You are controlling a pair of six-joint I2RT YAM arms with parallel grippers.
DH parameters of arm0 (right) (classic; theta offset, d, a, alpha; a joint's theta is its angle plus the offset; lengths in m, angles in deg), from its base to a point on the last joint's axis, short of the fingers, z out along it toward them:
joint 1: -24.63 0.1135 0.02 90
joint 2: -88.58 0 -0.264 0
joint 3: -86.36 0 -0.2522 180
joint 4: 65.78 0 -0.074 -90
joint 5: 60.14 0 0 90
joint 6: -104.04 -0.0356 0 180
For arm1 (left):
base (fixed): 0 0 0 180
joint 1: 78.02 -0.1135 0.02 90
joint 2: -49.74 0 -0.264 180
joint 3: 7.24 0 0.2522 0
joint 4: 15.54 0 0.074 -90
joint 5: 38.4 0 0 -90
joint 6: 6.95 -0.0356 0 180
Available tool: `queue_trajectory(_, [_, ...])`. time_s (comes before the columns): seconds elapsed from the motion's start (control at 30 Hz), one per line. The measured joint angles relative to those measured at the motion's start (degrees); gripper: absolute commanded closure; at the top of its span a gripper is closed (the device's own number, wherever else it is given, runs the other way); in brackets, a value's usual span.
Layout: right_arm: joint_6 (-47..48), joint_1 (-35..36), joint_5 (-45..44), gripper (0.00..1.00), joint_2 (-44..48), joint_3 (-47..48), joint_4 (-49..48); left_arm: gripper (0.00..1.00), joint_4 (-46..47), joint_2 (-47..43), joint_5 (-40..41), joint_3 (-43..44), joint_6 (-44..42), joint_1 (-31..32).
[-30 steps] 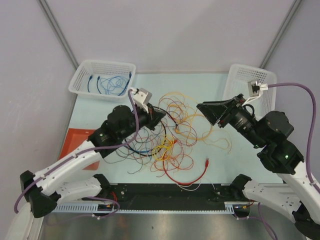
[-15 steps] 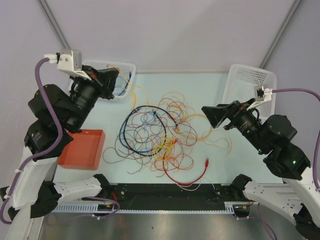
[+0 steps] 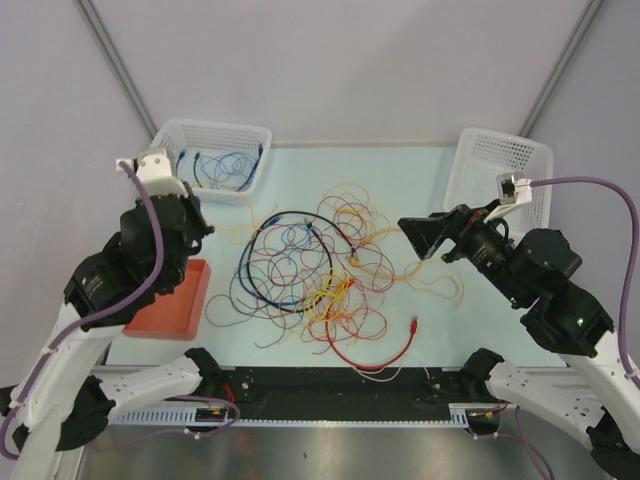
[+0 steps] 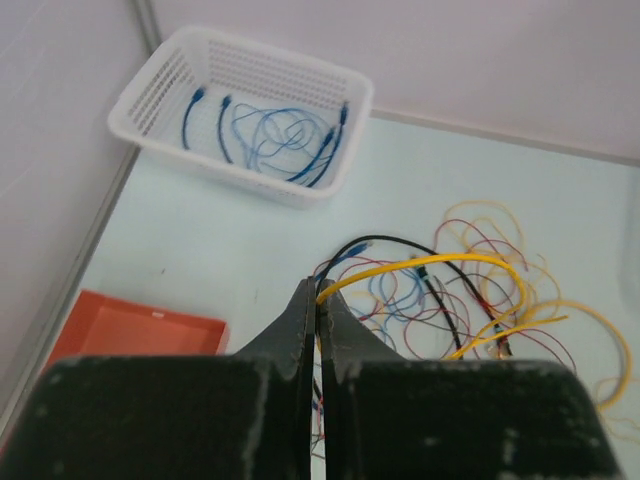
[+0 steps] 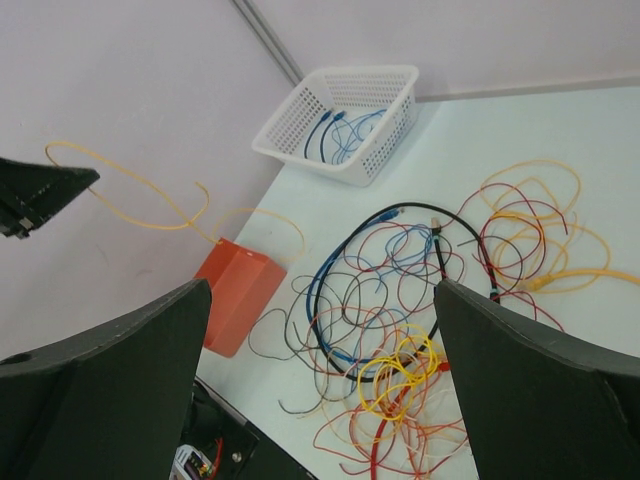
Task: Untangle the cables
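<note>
The cables [image 3: 320, 270] lie in a loose tangle of red, blue, yellow, orange and black loops on the pale table; the left wrist view shows the cables [image 4: 430, 290] ahead, and the right wrist view shows the cables [image 5: 420, 300] below. My left gripper [image 3: 200, 226] hangs at the left, above the orange tray. Its jaws are shut on a thin yellow cable [image 4: 440, 260]. That yellow cable [image 3: 245, 226] hangs from the jaws, free of the pile. My right gripper [image 3: 415, 235] stands wide open over the pile's right side, with nothing between its fingertips [image 5: 322, 290].
A white basket [image 3: 165, 165] at the back left holds blue cables. A second white basket [image 3: 500, 150] stands at the back right. An orange tray [image 3: 165, 305] sits at the left edge. A red cable with a plug [image 3: 395, 350] curls near the front edge.
My left arm pulled out of the pile, rose toward the back-left basket, then dropped over the orange tray, drawing the yellow cable out. My right gripper opened wide.
</note>
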Motion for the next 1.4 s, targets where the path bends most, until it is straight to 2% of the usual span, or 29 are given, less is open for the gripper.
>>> queue_trajectory(0.13, [-0.28,0.02,0.07,0.01,0.04,-0.94,-0.07,1.0,-1.11,-8.66,2.99,-10.45,5.62,-2.45])
queue_trajectory(0.23, [-1.11,0.02,0.24,0.01,0.2,-2.12,-0.33,1.0,-4.48,-12.22,5.31,-13.4,10.91,-5.77])
queue_trajectory(0.43, [-2.49,0.13,0.94,0.02,0.11,-3.52,-0.57,1.0,-15.34,-8.7,9.55,-16.26,26.08,-11.13])
queue_trajectory(0.57, [-2.71,0.28,1.16,0.02,0.04,-3.67,-1.01,1.0,-19.56,-6.93,10.86,-17.66,32.06,-16.2])
queue_trajectory(0.87, [-3.67,0.61,1.62,0.02,0.11,-5.51,-1.68,1.0,-19.74,-10.19,11.02,-21.49,33.35,-27.69])
queue_trajectory(1.2, [-3.67,0.66,3.08,0.02,-0.39,-5.64,-2.84,1.0,-20.04,-7.1,14.32,-8.9,32.74,-28.33])
queue_trajectory(1.4, [-3.67,0.66,3.28,0.02,-0.52,-5.66,-3.02,1.0,-20.28,-6.54,16.7,-5.2,31.89,-28.09])
